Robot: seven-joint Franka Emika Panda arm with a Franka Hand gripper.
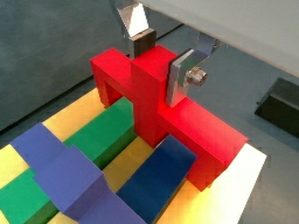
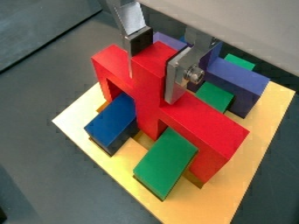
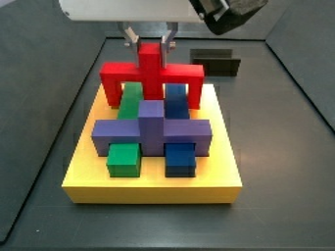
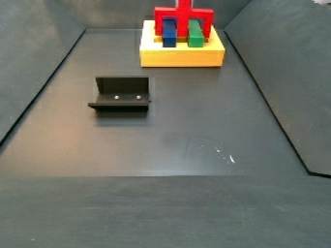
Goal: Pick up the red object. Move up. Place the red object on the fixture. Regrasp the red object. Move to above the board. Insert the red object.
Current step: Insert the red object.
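The red object (image 1: 176, 114) is a cross-shaped arch piece with a central upright. It is held just above the yellow board (image 1: 251, 175), straddling a green block (image 1: 100, 136) and a blue block (image 1: 158, 175). My gripper (image 1: 160, 66) is shut on its upright, with one silver finger on each side. Both wrist views show this grip (image 2: 156, 63). In a side view the red object (image 3: 151, 74) is held over the board's far end under the gripper (image 3: 151, 44). In a side view the red object (image 4: 184, 19) is seen far from the fixture (image 4: 122, 94).
A purple cross-shaped block (image 3: 151, 123) sits on the board (image 3: 157, 186) in front of the red object, with a green block (image 3: 123, 157) and a blue block (image 3: 179, 157) nearer the front edge. The fixture (image 3: 216, 61) stands on the dark floor behind the board.
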